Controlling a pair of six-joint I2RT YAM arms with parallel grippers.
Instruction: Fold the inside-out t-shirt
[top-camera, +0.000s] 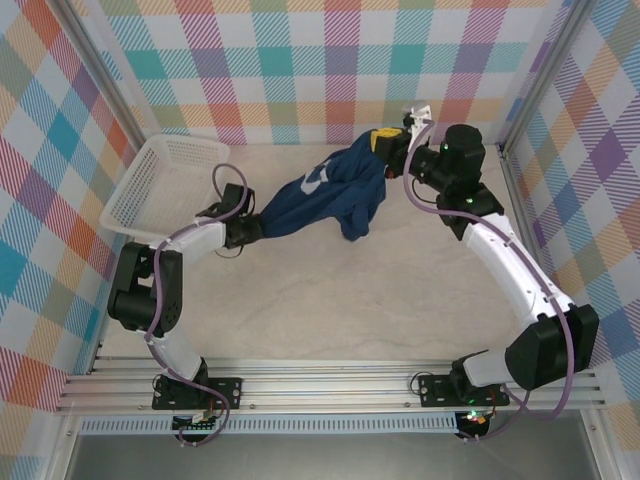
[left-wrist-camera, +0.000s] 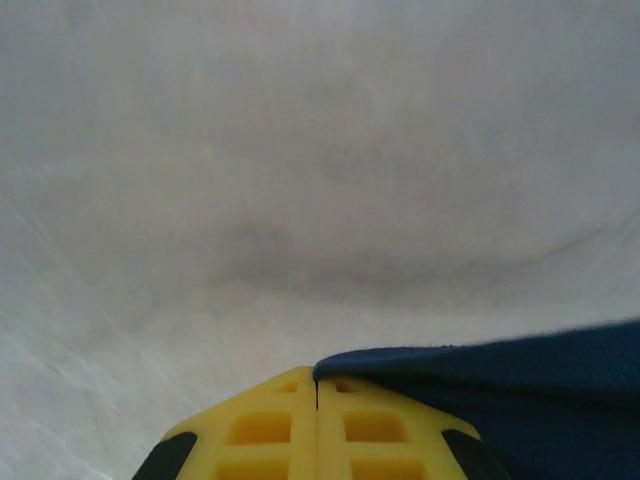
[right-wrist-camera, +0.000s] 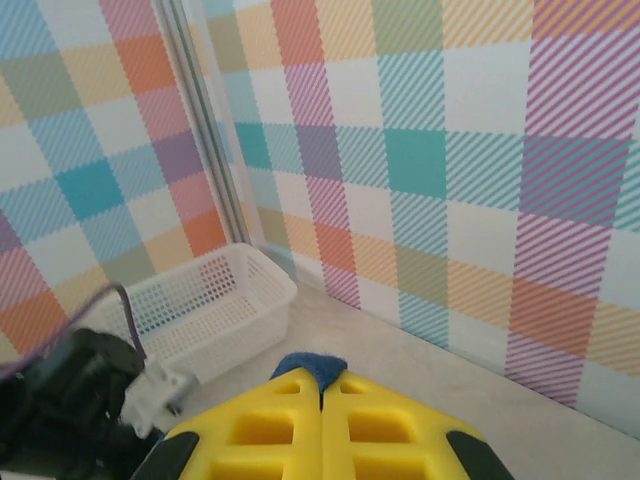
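- Now the inside-out t-shirt (top-camera: 330, 195) hangs stretched between the two grippers, to the right of the white basket (top-camera: 165, 185).
- It is dark blue and bunched up, with a pale mark on the cloth on the side away from the arms' bases.
- One end of the shirt is close to the basket's right side. The other end is far from the basket, near the checked back wall.
- The left gripper (top-camera: 252, 228) is just to the right of the basket, low over the table (top-camera: 350, 300).
- In the left wrist view, the left gripper (left-wrist-camera: 317, 385) has its yellow fingers pressed tight together, with only a thin line between them. Blue t-shirt (left-wrist-camera: 520, 400) cloth comes out from that line and goes off to the right, so it is pinching the shirt.
- The right gripper (top-camera: 385, 145) is well away from the basket, on the far right end of the shirt.
- In the right wrist view, the right gripper (right-wrist-camera: 322, 378) is pressed together too. A small bit of blue t-shirt (right-wrist-camera: 310, 365) pokes up at the tips, so it pinches the shirt as well.
- That view also shows the basket (right-wrist-camera: 215, 300) sitting by the corner of the checked walls, with nothing inside it.
- The middle of the shirt sags down, and a loose flap hangs on the side nearer the arms' bases.
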